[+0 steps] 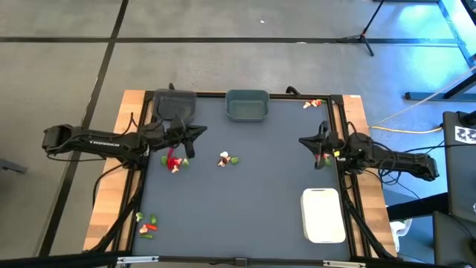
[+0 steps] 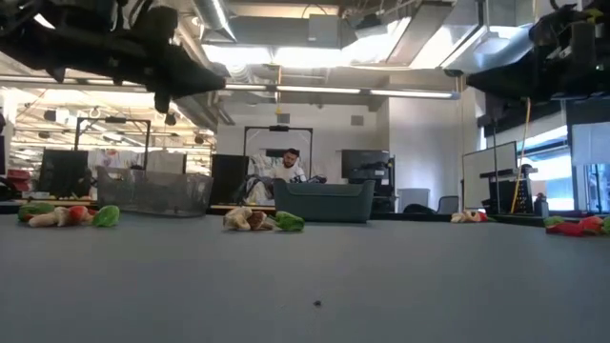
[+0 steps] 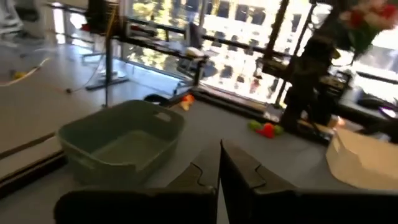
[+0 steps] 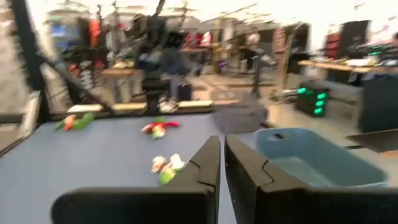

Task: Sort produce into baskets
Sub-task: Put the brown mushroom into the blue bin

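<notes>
Both arms are dark, nearly black, built of slim tubular links joined by chunkier rounded housings. The left arm [image 1: 97, 140], at the left of the overhead frame, carries pale lettering along its long link, too small to read. The right arm [image 1: 394, 158], at the right, has black cables looping off its links. Each ends in a spiky, angular wrist assembly. In the wrist frames the left gripper [image 3: 219, 168] and right gripper [image 4: 221, 163] show flat, matte black fingers with stepped, notched inner edges.
</notes>
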